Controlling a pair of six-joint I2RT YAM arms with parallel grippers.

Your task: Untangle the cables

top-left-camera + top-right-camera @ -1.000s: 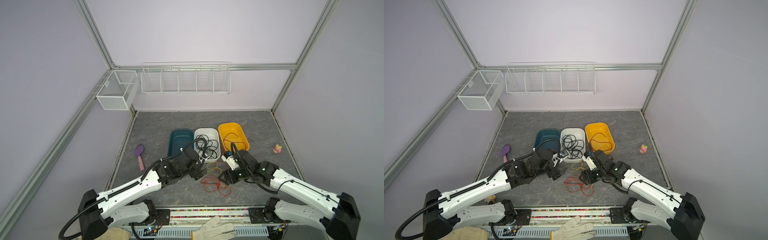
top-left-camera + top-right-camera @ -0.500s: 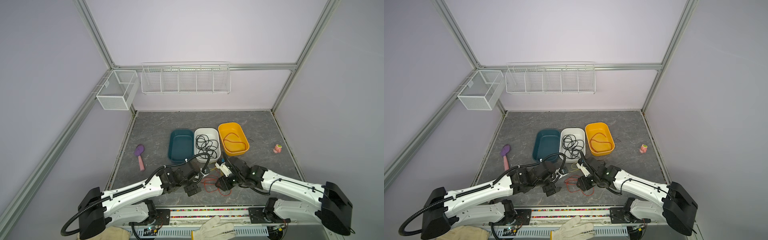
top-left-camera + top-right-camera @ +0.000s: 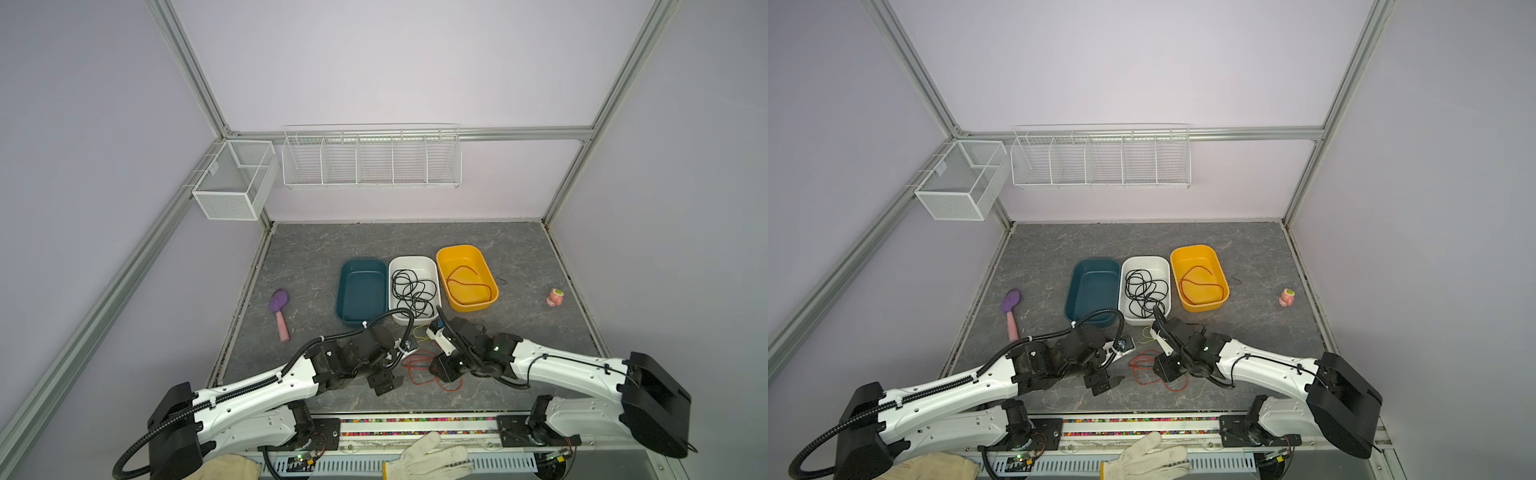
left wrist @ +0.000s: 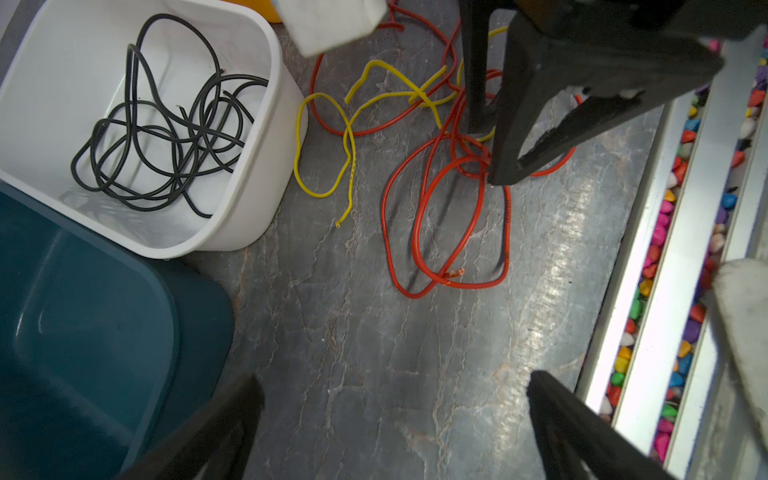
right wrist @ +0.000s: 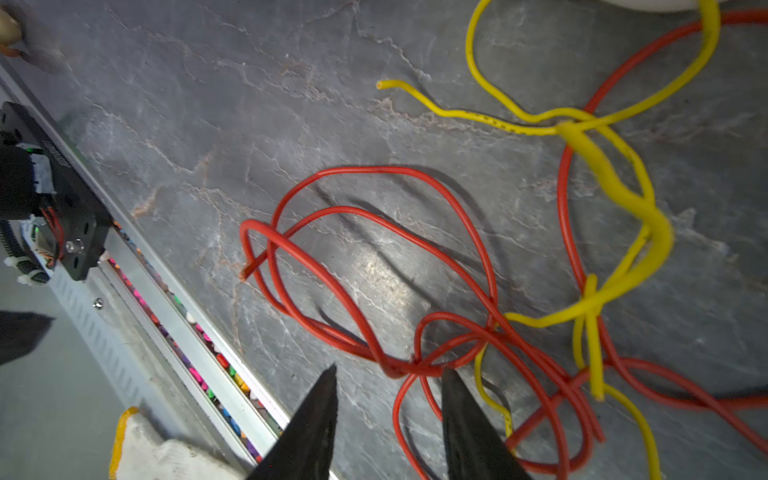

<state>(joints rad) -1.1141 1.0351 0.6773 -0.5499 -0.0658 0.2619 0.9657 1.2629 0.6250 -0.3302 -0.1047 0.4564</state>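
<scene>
Because the thin red plastic-coated wire (image 5: 409, 369) knots with the thin yellow wire (image 5: 615, 187) on the grey stone-patterned tabletop (image 5: 208, 124), at six o'clock of the white plastic tub (image 4: 266, 174), I set the right gripper (image 5: 389, 374) there, jaws part-open astride the red crossing. At nine o'clock the left gripper (image 4: 395, 378) hangs wide open and empty, ready to pin.

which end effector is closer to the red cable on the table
Right: right end effector has the red cable between its fingertips; left end effector hangs beside it over bare table.
</scene>
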